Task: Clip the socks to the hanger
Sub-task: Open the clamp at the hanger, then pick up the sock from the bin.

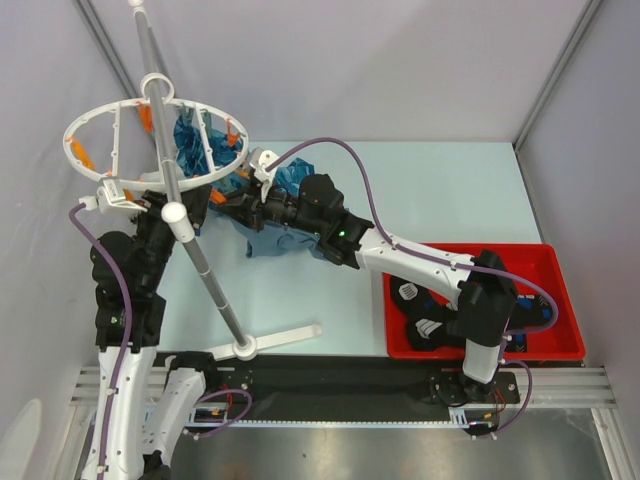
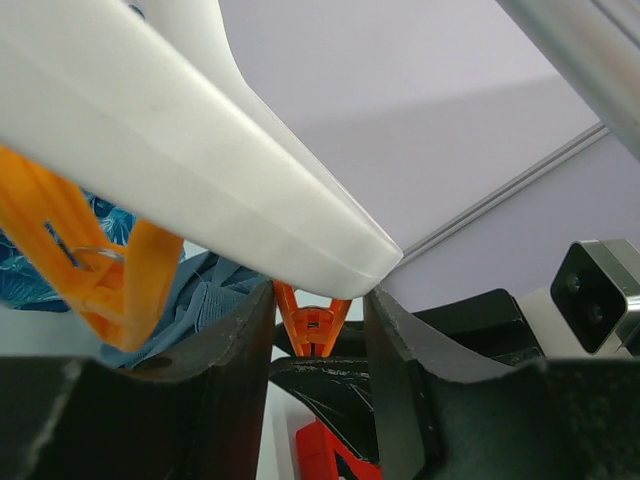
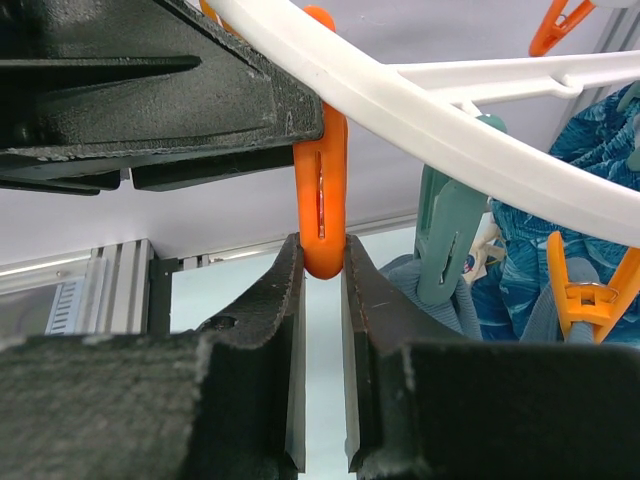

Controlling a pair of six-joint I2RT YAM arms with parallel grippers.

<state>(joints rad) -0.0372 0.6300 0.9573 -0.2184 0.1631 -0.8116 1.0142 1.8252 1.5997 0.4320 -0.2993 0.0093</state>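
Observation:
The socks (image 1: 420, 328), black with white stripes, lie in the red tray (image 1: 545, 262) at the right. The white ring hanger (image 1: 70, 140) hangs on a pole at the back left. My right gripper (image 1: 258, 192) reaches up to the ring's near rim. In the right wrist view it (image 3: 322, 255) is shut on the lower end of an orange clip (image 3: 322, 180) hanging from the rim (image 3: 450, 110). My left gripper (image 1: 150, 203) is under the ring's near side. Its jaws (image 2: 320, 295) stand apart with the same orange clip between them, the white rim (image 2: 200, 170) crossing just above the tips.
Blue patterned cloths (image 1: 195, 145) hang clipped on the ring's far side. A grey-blue cloth (image 1: 275, 242) lies on the table under my right wrist. The stand's slanted metal pole (image 1: 195, 250) runs down to its white foot (image 1: 270, 342). A teal clip (image 3: 450, 230) hangs beside the orange one.

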